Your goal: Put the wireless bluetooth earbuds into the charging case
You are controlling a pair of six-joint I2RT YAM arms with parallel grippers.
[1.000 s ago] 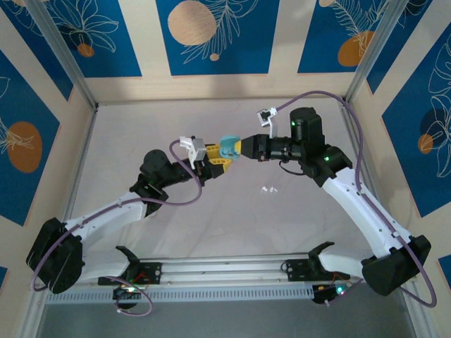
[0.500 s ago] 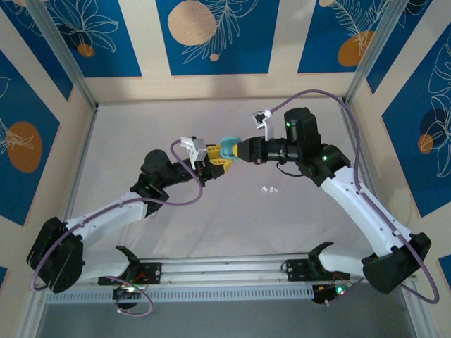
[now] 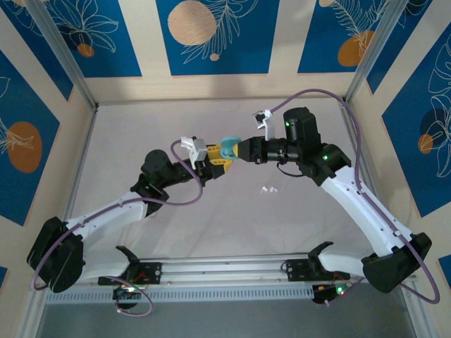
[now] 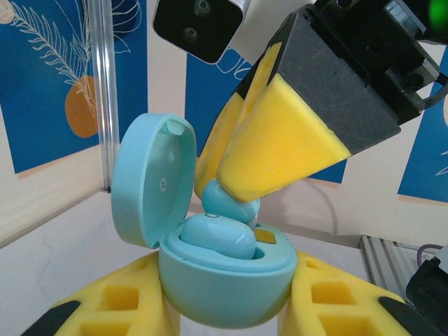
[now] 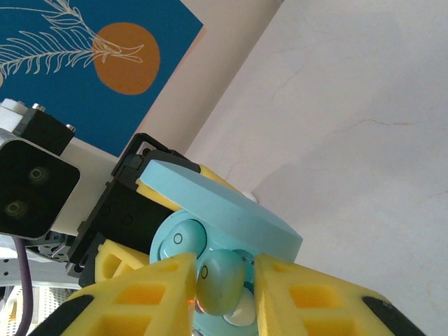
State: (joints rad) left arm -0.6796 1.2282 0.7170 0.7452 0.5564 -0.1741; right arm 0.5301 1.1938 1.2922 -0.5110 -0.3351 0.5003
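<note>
Clamps charging case, lid open, in left gripper. Pinches teal earbud in right gripper just above case's empty socket, beside seated earbud. Risks tilted release: jams on socket rim or falls outside case.

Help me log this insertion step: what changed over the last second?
The right gripper moved left with its teal earbud, closing in on the open teal case. The left gripper kept holding the case in the same place, and the seated teal earbud stayed put.
</note>
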